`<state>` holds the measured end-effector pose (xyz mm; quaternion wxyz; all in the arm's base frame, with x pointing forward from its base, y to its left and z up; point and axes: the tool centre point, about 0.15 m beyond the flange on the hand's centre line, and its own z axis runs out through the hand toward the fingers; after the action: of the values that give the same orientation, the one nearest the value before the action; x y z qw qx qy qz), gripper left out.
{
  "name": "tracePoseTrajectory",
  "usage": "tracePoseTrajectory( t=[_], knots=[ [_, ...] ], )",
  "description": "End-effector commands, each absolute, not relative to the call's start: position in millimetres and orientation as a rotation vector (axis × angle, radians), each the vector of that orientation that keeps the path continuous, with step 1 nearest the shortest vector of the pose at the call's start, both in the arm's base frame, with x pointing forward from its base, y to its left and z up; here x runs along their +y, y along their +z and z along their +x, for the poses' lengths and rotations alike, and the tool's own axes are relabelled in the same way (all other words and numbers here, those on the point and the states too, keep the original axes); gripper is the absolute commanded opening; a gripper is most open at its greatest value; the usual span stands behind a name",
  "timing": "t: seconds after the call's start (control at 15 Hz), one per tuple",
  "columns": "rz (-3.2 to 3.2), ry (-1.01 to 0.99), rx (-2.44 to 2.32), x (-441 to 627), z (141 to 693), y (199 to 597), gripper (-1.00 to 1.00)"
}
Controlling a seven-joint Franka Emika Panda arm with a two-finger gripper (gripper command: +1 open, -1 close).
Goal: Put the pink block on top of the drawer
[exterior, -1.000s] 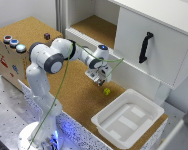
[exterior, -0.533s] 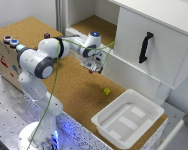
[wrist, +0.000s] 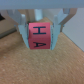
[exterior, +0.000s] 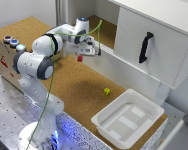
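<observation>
In the wrist view the pink block (wrist: 40, 36), a small cube with black letters H and A on its faces, is clamped between the two fingers of my gripper (wrist: 42, 39), high above a cork surface. In the exterior view the pink block (exterior: 80, 58) shows as a small red spot under the gripper (exterior: 81, 56), in front of the white panel of the drawer (exterior: 125, 69). The drawer's cork-brown surface lies behind that panel. The gripper is shut on the block.
A small yellow piece (exterior: 107, 91) lies on the cork table. A white plastic tub (exterior: 128, 118) stands at the exterior view's lower right. A large white door with a black handle (exterior: 145, 47) rises at the right. A box with buttons (exterior: 12, 42) sits at the left.
The arm has swung from near the yellow piece toward the exterior view's left and back, carrying the pink block to the drawer's front panel.
</observation>
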<state>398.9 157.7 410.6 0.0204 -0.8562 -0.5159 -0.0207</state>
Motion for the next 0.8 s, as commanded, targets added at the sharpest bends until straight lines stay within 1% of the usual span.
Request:
tracePoseTrajectory(
  t=[0.0, 0.13, 0.27, 0.4, 0.73],
  knots=[
    [-2.374, -0.012, -1.871, 206, 380, 447, -1.00],
    [-2.326, -0.033, -1.955, 233, 360, 455, -1.00],
    [-2.291, -0.034, -1.993, 260, 346, 453, -1.00],
    [-2.293, -0.066, -1.995, 291, 341, 452, -1.00],
    [-2.333, -0.046, -2.012, 351, 339, 447, -1.00]
  ],
)
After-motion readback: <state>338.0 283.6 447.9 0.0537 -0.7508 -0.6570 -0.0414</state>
